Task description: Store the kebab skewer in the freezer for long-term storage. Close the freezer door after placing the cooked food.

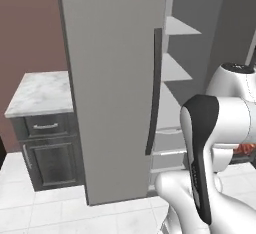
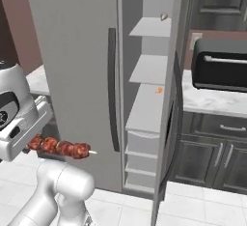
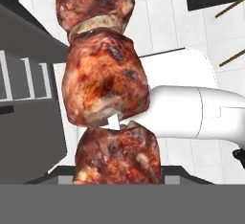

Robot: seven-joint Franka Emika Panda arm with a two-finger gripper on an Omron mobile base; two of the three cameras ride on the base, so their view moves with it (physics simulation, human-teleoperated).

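The kebab skewer (image 2: 60, 148), a few reddish-brown meat chunks on a pale stick, is held level in the air by my gripper (image 2: 30, 145), low and left of the fridge. Its chunks (image 3: 103, 84) loom large in the hand view, and a red bit (image 1: 245, 151) peeks out behind my arm. My gripper is shut on the skewer's end; the fingers are mostly hidden. The freezer (image 2: 147, 70) stands open to the skewer's right, showing white shelves (image 1: 175, 68) and drawers. The freezer door (image 2: 166, 123) is swung out toward me, seen edge-on.
The plain grey door (image 2: 72, 51) with a long dark handle (image 1: 154, 93) is between my hand and the freezer opening. A black toaster oven (image 2: 219, 65) sits on the marble counter (image 2: 212, 102) over dark cabinets. Another counter (image 1: 40, 93) is at the left.
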